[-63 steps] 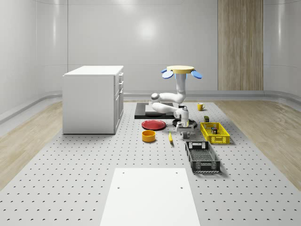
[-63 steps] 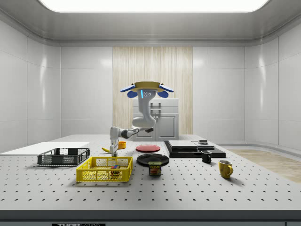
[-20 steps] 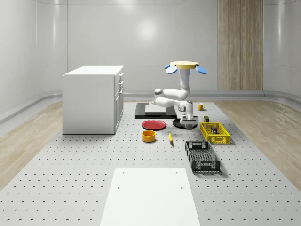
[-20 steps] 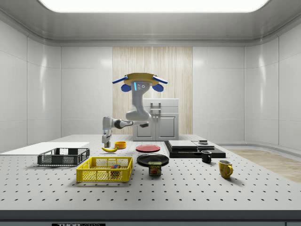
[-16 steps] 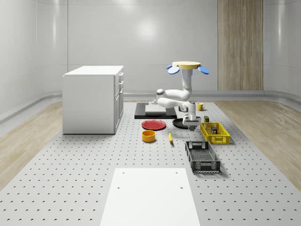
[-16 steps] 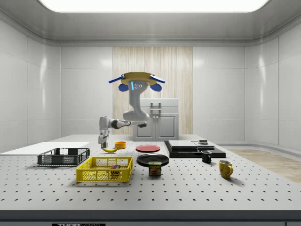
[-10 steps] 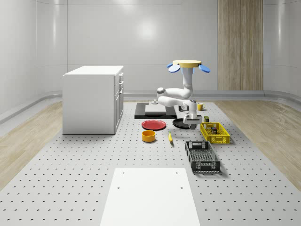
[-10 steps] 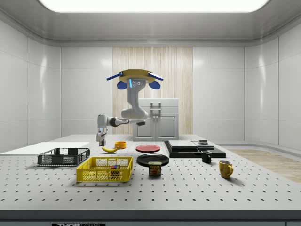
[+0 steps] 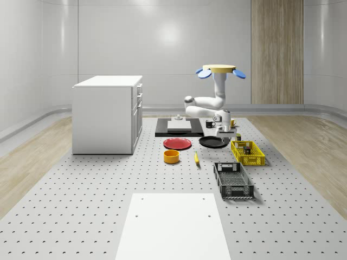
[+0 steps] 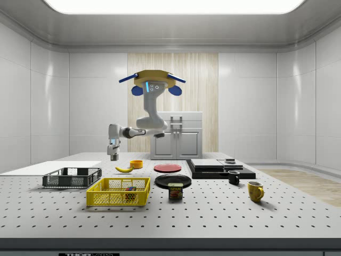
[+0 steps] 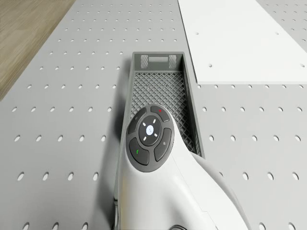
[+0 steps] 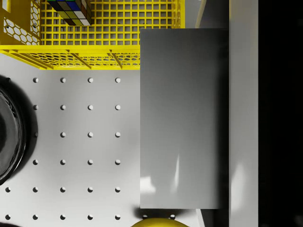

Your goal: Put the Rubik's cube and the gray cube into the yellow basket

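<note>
You have the Rubik's cube (image 12: pixel 71 12) already lying inside the yellow basket (image 12: pixel 113 45), so half the job looks done. The gray cube (image 12: pixel 182 118) sits clamped between the fingers (image 12: pixel 244 94) of the pincer (image 10: pixel 112 156), right in front of the wrist camera, with the basket's near rim just beyond it and not yet beneath it. The drone (image 10: pixel 152 84) hovers above the table (image 9: pixel 81 216), the arm reaching out so the pincer hangs well above the surface, beside the basket rather than over it; the black plate (image 12: pixel 7 137) lies off to one side below. What remains, as I judge it: carry the gray cube over the basket, lower it, and let go.
</note>
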Tool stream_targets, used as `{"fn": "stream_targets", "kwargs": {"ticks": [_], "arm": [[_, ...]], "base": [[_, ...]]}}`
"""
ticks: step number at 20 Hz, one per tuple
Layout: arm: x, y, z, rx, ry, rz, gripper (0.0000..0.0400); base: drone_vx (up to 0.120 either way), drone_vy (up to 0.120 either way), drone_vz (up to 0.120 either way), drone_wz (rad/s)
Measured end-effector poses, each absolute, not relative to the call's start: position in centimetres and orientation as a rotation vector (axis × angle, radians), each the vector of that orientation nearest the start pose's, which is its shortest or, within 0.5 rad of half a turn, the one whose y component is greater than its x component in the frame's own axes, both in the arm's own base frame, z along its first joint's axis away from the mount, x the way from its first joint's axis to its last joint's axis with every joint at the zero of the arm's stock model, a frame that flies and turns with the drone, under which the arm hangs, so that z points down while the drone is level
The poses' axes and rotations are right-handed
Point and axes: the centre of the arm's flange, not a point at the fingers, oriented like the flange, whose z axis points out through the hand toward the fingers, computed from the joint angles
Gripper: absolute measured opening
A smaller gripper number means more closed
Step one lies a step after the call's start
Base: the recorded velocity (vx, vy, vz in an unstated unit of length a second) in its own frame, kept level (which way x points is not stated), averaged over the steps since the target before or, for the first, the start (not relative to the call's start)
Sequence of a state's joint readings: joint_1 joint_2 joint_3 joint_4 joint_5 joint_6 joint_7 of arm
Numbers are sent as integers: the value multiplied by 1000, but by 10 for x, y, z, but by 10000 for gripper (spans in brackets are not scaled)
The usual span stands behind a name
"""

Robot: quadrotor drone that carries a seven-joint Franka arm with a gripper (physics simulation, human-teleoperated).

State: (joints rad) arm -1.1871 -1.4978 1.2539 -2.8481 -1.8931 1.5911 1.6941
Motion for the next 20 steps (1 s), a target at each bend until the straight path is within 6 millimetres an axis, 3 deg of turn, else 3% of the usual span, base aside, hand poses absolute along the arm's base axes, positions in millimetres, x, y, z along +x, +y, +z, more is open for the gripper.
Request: {"fn": "stream_targets", "kwargs": {"ticks": [5,15,20], "arm": [[307,-4,523,1,-2,786,250],[307,-4,523,1,-2,786,250],[307,-4,523,1,-2,786,250]], "base": [[0,120,0,0],[0,120,-96,0],[0,120,-8,0]]}}
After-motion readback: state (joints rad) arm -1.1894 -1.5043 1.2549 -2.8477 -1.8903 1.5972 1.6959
